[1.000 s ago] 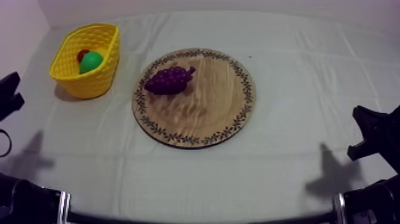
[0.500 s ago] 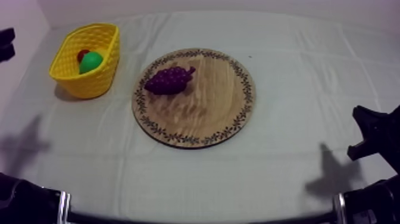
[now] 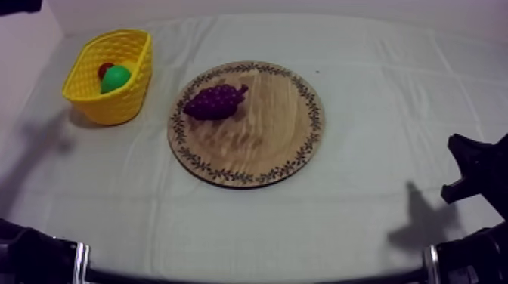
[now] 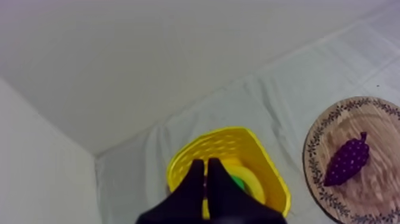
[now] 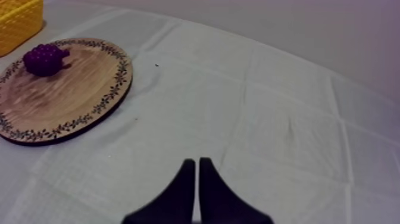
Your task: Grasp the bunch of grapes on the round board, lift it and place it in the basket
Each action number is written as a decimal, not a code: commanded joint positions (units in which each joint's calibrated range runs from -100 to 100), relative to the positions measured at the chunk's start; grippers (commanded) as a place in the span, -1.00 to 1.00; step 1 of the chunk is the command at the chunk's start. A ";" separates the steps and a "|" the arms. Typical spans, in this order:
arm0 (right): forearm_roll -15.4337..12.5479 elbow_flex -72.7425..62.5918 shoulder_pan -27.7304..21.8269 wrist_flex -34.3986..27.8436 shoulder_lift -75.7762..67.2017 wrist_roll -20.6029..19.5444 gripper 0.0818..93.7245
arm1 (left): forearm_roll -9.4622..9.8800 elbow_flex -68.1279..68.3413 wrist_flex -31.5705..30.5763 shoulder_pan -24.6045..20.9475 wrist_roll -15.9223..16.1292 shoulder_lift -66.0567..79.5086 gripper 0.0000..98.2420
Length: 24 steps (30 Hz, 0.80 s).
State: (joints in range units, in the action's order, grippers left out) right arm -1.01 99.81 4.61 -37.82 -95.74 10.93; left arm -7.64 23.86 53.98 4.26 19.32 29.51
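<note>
Left jaws, right jaws: pressed together. One green fruit (image 3: pixel 115 78), one small red fruit (image 3: pixel 103 69) half hidden in yellow basket (image 3: pixel 113 109); one bunch of grapes (image 3: pixel 214 101) on wooden board (image 3: pixel 257 143).

in the top view the small red fruit (image 3: pixel 104 69) sits in the yellow basket (image 3: pixel 113 106) mostly hidden behind the pear (image 3: pixel 116 78), whose lower part the basket wall covers; my left arm (image 3: pixel 18 6) is a dark sliver cut by the upper left corner and my right arm (image 3: pixel 475 171) runs off the right edge. from the left wrist, the pressed-together fingers of the left tool (image 4: pixel 205 162) cover the basket's near rim and most of the pear, and the wooden board (image 4: pixel 375 184) is cut by the picture's edge. from the right wrist, the edge leaves one corner of the basket and clips the board.
</note>
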 commanded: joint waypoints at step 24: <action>0.01 -0.03 -0.02 0.00 -0.01 -0.01 -0.99 | 9.45 -39.60 20.55 14.60 -0.28 -39.19 -1.00</action>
State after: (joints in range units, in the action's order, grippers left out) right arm -1.01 99.81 4.61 -37.82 -95.74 10.93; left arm 0.94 -15.98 74.54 17.59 20.51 -8.89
